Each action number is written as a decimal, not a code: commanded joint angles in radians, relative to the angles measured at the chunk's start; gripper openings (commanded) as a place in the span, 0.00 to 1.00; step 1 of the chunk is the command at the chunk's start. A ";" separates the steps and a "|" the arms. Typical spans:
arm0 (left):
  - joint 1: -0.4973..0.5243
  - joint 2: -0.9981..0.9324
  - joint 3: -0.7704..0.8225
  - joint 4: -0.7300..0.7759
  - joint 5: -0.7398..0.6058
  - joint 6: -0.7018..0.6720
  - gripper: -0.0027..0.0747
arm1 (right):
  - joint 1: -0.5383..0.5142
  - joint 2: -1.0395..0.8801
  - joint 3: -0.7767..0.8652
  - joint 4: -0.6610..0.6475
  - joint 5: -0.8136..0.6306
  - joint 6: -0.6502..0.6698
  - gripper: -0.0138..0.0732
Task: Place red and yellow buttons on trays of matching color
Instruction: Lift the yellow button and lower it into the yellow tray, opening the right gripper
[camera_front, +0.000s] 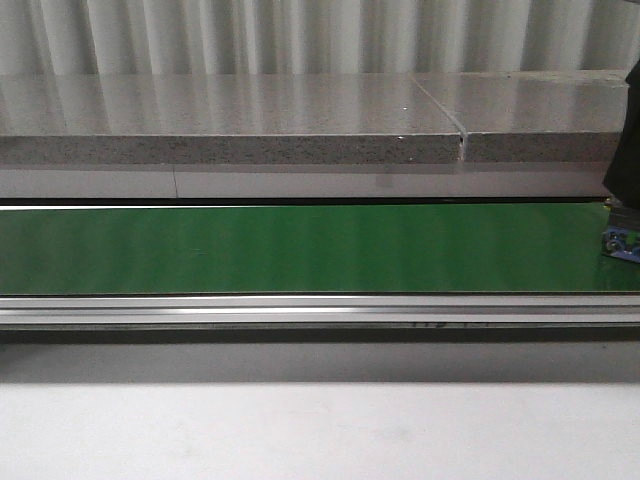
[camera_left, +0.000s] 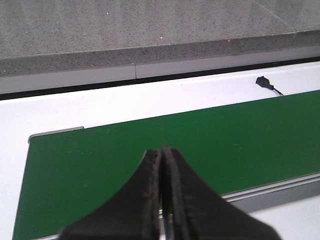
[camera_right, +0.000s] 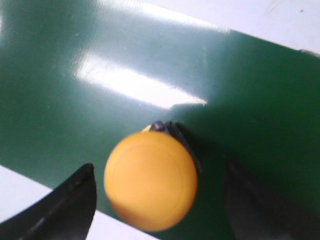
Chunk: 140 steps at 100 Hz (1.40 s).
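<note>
My right pincer (camera_right: 155, 200) is spread wide with the yellow button (camera_right: 150, 180) sitting loose between its fingers on the green belt (camera_right: 75, 115), ready to pinch it for the yellow tray, while my left pincer (camera_left: 162, 200) waits clenched, holding nothing.

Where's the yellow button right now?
The yellow button sits on the green belt near its edge, between the open fingers of the right gripper in the right wrist view. Only its base shows at the front view's far right.
</note>
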 joint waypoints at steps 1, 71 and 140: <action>-0.008 0.001 -0.028 -0.022 -0.060 -0.006 0.01 | 0.000 -0.017 -0.022 0.028 -0.066 -0.014 0.77; -0.008 0.001 -0.028 -0.022 -0.060 -0.006 0.01 | -0.021 -0.092 -0.023 -0.009 -0.017 0.100 0.19; -0.008 0.001 -0.028 -0.022 -0.060 -0.006 0.01 | -0.626 -0.402 0.202 -0.292 -0.160 0.561 0.19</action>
